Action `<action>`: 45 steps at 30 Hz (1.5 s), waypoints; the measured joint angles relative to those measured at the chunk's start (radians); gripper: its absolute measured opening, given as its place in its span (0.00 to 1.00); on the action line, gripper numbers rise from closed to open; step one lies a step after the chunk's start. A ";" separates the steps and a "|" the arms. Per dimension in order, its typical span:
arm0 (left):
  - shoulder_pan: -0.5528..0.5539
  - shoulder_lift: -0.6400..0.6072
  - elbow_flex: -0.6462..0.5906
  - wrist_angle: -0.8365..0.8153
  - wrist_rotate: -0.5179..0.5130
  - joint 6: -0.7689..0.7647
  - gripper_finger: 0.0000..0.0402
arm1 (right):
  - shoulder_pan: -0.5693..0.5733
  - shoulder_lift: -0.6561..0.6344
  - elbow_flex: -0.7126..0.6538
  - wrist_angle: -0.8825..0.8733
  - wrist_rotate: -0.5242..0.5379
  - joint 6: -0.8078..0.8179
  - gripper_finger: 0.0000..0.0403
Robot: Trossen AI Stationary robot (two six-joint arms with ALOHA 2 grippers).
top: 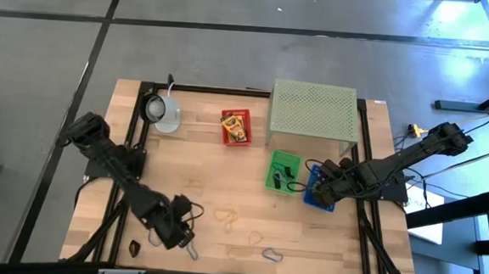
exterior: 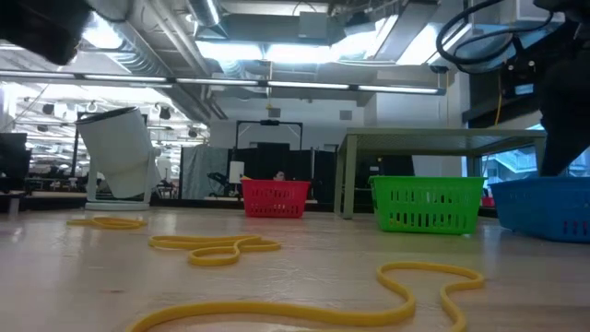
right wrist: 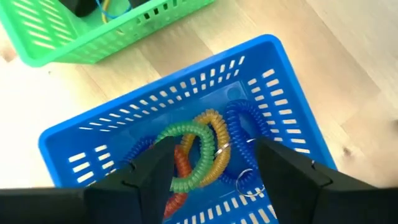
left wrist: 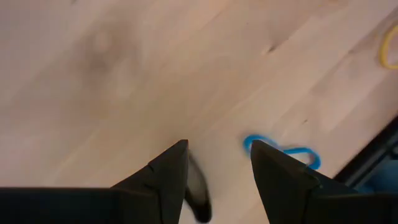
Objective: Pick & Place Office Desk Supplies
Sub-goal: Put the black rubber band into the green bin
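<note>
My left gripper point(left wrist: 214, 165) point(top: 181, 232) hangs open over bare wood near the table's front left, pointing steeply down. A small blue loop point(left wrist: 283, 152) lies flat just beside one fingertip. Between the fingers shows a dark blurred shape point(left wrist: 198, 186); clip or shadow, I cannot tell. My right gripper point(right wrist: 208, 158) point(top: 325, 189) stands open above the blue basket point(right wrist: 93, 134) point(top: 317, 197). Coiled loops lie on the basket's floor: green point(right wrist: 186, 134), yellow point(right wrist: 217, 146), red point(right wrist: 180, 165) and blue point(right wrist: 239, 124). A small dark clip point(top: 135, 248) lies at the front left.
Yellow bands point(top: 227, 214) point(exterior: 217, 247) lie loose on the wood. A green basket point(top: 282, 172) sits beside the blue one. A red basket with the yellow box point(top: 236, 126), a pale mug point(top: 163, 111) and the green perforated stand point(top: 312, 109) stand toward the far edge. Another bluish loop point(top: 271, 255) lies at the front.
</note>
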 joint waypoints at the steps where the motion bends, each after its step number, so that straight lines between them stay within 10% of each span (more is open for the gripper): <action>1: -0.013 0.000 0.000 -0.007 -0.005 -0.030 0.42 | 0.000 0.000 0.000 0.003 0.000 0.000 0.56; 24: -0.092 0.166 0.005 -0.028 -0.016 -0.111 0.41 | 0.000 0.000 0.000 0.079 0.159 -0.002 0.55; 37: -0.092 0.170 0.003 -0.031 -0.041 -0.001 0.02 | 0.000 0.000 0.000 0.159 0.272 -0.013 0.47; 45: -0.082 0.128 -0.003 0.017 -0.398 0.153 0.01 | 0.000 0.000 0.000 0.363 0.307 -0.187 0.44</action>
